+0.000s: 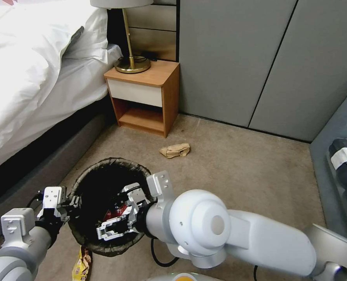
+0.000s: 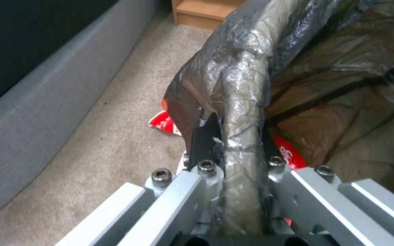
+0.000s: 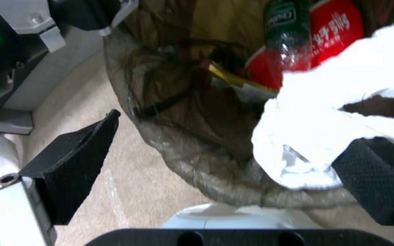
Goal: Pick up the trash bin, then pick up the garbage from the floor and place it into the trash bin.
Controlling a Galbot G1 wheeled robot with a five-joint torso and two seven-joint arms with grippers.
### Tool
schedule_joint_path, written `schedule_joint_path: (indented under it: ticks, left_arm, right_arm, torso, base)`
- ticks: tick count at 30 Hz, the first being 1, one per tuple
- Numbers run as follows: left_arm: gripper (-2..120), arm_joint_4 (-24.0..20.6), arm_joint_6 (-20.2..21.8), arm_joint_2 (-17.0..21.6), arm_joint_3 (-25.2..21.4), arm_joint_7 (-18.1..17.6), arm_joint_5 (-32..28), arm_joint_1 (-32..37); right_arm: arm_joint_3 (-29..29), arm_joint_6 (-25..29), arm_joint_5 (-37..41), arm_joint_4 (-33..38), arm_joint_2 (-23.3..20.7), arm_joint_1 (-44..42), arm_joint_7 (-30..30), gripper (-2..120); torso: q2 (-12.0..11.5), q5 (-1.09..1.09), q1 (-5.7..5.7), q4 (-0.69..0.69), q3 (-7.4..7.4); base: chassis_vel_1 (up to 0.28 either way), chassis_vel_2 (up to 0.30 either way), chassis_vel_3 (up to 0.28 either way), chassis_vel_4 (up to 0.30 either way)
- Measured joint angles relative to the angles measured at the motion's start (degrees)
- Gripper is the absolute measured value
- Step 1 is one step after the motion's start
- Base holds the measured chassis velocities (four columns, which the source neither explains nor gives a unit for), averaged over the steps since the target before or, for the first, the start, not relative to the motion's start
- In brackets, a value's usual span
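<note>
1. The left gripper (image 1: pixel 70 203) sits at the lower left of the head view, clamped on the rim of the trash bin (image 1: pixel 88 175). In the left wrist view its fingers (image 2: pixel 205 140) pinch the bag liner (image 2: pixel 247 78) folded over that rim.

2. The right gripper (image 1: pixel 117 225) hangs over the bin's mouth in the lower centre of the head view, jaws spread wide. In the right wrist view a white tissue wad (image 3: pixel 329 112) lies just inside the rim, touching or nearly touching one black pad (image 3: pixel 375 177).

3. First risk: the tissue appears to rest on the rim near that pad, so it may cling to the pad or drag out over the edge when the arm lifts away. Whether it has fully let go cannot be told.

4. Second risk: the left grip takes thin liner along with the rim. If the film slips or tears, the bin may tilt and spill the green bottle (image 3: pixel 284 30) and red wrapper (image 3: pixel 329 27) already inside.

5. Third risk: litter lies close under the bin and is easy to miss. A yellow snack packet (image 1: pixel 82 265) shows at the bottom edge of the head view, just below the bin, and a red-and-white wrapper (image 2: pixel 165 122) lies on the carpet (image 1: pixel 236 171) beside the bin in the left wrist view.

6. A tan paper bag (image 1: pixel 175 150) lies mid-frame, well apart from both grippers, near the nightstand (image 1: pixel 146 93).
</note>
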Motion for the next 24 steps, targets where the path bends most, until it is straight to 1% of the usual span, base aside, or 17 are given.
schedule_joint_path:
  ticks: [1, 4, 8, 10, 14, 24]
  left_arm:
    - [1, 0.00, 0.00, 0.00, 0.00, 0.00, 0.00, 0.00]
    - [1, 0.00, 0.00, 0.08, -0.12, 0.02, -0.05, 0.10]
    - [1, 0.00, 0.00, 0.05, -0.10, 0.05, -0.09, 0.05]
    - [1, 0.00, 0.00, 0.03, -0.09, 0.04, -0.09, 0.04]
    - [1, 0.00, 0.00, -0.15, -0.04, 0.05, -0.08, 0.05]
    - [1, 0.00, 0.00, -0.32, -0.03, 0.05, -0.06, 0.09]
  right_arm:
    - [0.00, 0.00, 0.00, 0.00, 0.00, 0.00, 0.00, 100]
    - [0.60, 1.54, 3.86, 0.10, -0.01, 2.52, 2.11, 100]
    - [0.73, 3.10, 6.87, 0.06, 0.52, 4.66, 3.86, 100]
    - [0.79, 3.40, 7.47, -0.04, 0.68, 4.98, 4.12, 100]
    - [1.51, 4.99, 11.11, -1.19, 1.90, 6.26, 5.91, 100]
    - [2.48, 8.53, 16.10, -3.03, 4.09, 8.50, 8.23, 100]
  torso:
    - [0.00, 0.00, 0.00, 0.00, 0.00]
    - [0.00, 0.00, 0.00, 0.00, 0.00]
    - [0.00, 0.00, 0.00, 0.00, 0.00]
    - [0.00, 0.00, 0.00, 0.00, 0.00]
    - [0.00, 0.00, 0.00, 0.00, 0.00]
    - [0.00, -0.01, 0.00, 0.01, 0.00]
  base:
    - [0.000, 0.000, 0.000, 0.000]
    - [0.000, 0.000, 0.000, 0.000]
    - [0.000, 0.000, 0.000, 0.000]
    - [0.000, 0.000, 0.000, 0.000]
    - [0.000, 0.000, 0.000, 0.000]
    - [0.000, 0.000, 0.000, 0.000]
